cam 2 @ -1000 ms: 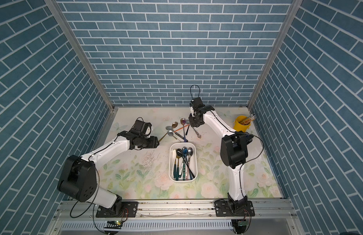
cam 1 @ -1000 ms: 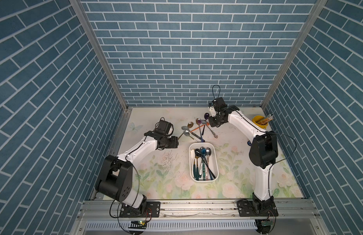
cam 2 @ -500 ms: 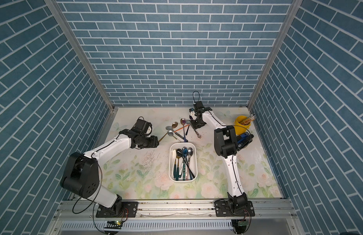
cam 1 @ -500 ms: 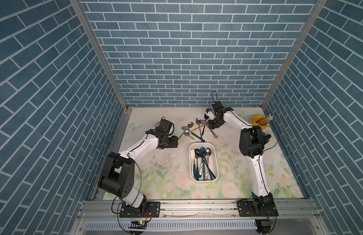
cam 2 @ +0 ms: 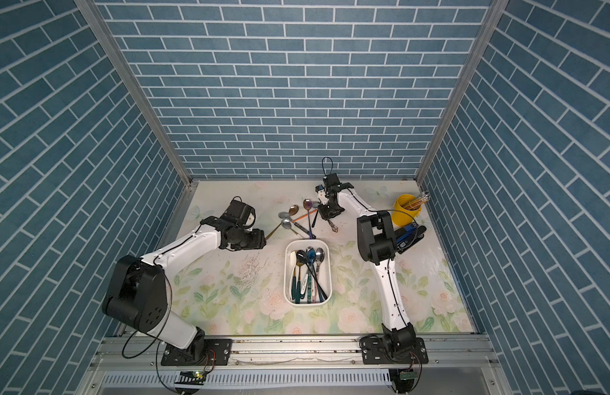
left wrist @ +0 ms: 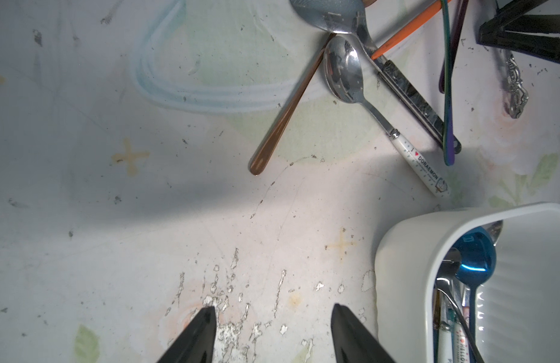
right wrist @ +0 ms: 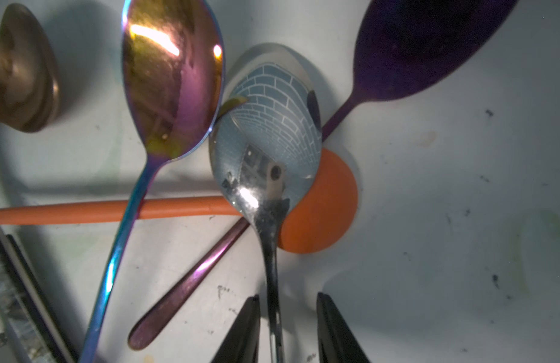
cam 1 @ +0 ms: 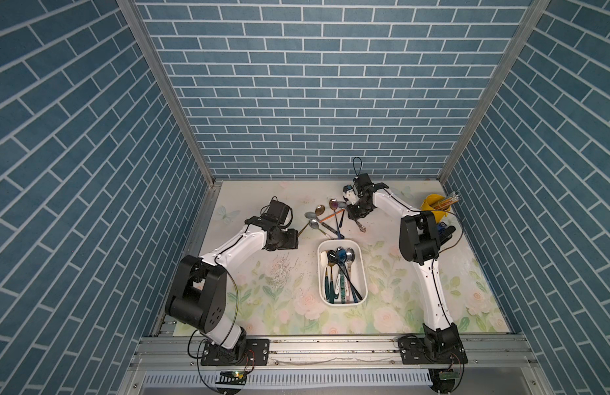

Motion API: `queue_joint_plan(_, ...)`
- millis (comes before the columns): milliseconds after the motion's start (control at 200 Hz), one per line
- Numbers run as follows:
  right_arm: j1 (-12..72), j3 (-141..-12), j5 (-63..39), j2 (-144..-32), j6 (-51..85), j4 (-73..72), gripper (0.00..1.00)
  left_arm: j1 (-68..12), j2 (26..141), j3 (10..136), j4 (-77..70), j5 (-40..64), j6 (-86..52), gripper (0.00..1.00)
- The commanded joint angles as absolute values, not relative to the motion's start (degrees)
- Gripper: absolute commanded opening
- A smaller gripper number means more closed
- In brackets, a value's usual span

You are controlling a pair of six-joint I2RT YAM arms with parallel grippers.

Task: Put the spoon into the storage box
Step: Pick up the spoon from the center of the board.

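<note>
Since the frames of a second earlier were taken, the right arm's elbow has been swung inward from the right edge of the table [cam 1: 399,307], while the left arm and the loose cutlery are found unchanged. The right gripper [right wrist: 287,297] is held low over the heap near the back edge, right of centre. Its jaws are parted narrowly and set either side of the handle of the silver metal spoon [right wrist: 266,151], which is straddled rather than visibly pinched. The left gripper [left wrist: 272,339] is held wide open over bare table, with nothing between its jaws.

The silver metal spoon is laid bowl down, with its long axis running from back to front. The bowl is turned toward the back edge and overlaps the round head of an orange plastic spoon [right wrist: 319,204]. Its ornate handle end [cam 1: 361,226] is pointed toward the front edge and slightly toward the right edge. It lies outside the white rounded-rectangular plastic storage box [cam 1: 364,273], just beyond that box's back end. Several spoons are already held in the box.

An iridescent rainbow metal spoon [right wrist: 172,78] and a dark purple metal spoon [right wrist: 429,47] are seen beside the bowl. A yellow cup of pencils [cam 1: 432,205] is placed near the back right corner. The table is covered in a pale floral print, scuffed left of the box, and is enclosed by blue brick-patterned walls [cam 1: 314,102]
</note>
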State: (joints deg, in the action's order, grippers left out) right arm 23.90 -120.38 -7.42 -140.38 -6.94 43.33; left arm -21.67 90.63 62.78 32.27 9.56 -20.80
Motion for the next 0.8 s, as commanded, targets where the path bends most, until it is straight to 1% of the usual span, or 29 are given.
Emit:
queue_joint_plan(0, 25.02, -119.4, -6.21, -142.54, -7.99, 43.41, 0.29, -21.67, 91.47, 63.95, 33.57, 8.57, -20.79, 0.64)
queue_joint_plan(280, 26.15, -118.9, -4.66, -142.04, -7.66, 42.51, 0.11, -21.71, 91.55, 62.97, 33.75, 8.37, -19.95, 0.64)
queue_joint_plan(315, 26.27, -118.85, -2.08, -141.7, -7.33, 42.13, 0.09, -21.67, 91.51, 62.72, 33.75, 8.44, -19.82, 0.64)
queue_joint_plan(375, 26.48, -118.85, -0.52, -141.13, -7.3, 41.78, 0.06, -21.67, 91.56, 62.37, 33.76, 8.62, -19.74, 0.64)
queue_joint_plan(650, 26.21, -118.5, 1.41, -134.94, -4.43, 38.41, 0.0, -21.75, 90.84, 60.3, 32.99, 9.36, -19.52, 0.64)
queue_joint_plan(795, 25.67, -118.95, 0.93, -131.46, -1.86, 37.65, 0.0, -22.22, 90.46, 59.25, 32.37, 9.67, -19.08, 0.64)
